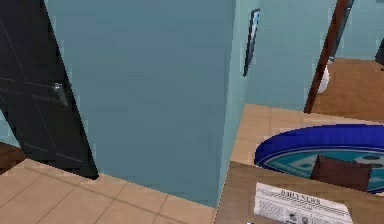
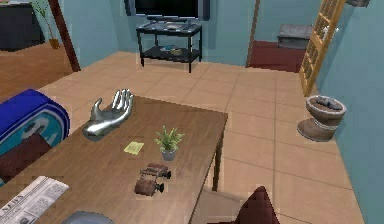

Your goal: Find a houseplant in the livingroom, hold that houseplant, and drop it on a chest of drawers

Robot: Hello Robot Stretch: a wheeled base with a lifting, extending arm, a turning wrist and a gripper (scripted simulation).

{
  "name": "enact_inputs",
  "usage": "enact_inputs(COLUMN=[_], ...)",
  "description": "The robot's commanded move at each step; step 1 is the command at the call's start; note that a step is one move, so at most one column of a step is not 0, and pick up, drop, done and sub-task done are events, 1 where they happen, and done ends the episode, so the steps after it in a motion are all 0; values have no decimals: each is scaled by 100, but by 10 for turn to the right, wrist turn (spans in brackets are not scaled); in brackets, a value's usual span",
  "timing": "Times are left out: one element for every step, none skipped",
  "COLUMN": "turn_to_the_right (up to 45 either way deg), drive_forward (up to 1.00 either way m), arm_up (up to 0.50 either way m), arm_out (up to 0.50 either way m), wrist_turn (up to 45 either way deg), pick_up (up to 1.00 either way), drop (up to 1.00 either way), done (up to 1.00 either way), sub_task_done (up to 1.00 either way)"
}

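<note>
One newspaper [image 2: 35, 196], one houseplant [image 2: 169, 141], one hand statue [image 2: 110, 113] on table [image 2: 198, 124]; tool state untellable.

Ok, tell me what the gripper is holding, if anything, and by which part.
That cannot be told from these pictures. A small potted plant stands on the wooden table, near a silver hand sculpture.

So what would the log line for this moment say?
scene: wooden table | target: small potted plant, upright on table | nearby: silver hand statue, yellow note | ahead: black door
</note>
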Motion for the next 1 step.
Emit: enact_inputs(turn_to_the_right=[0], drive_forward=[0], arm_up=[50], arm_out=[0], wrist_turn=[0], pick_up=[0], drop=[0], done=[0], sub_task_done=[0])
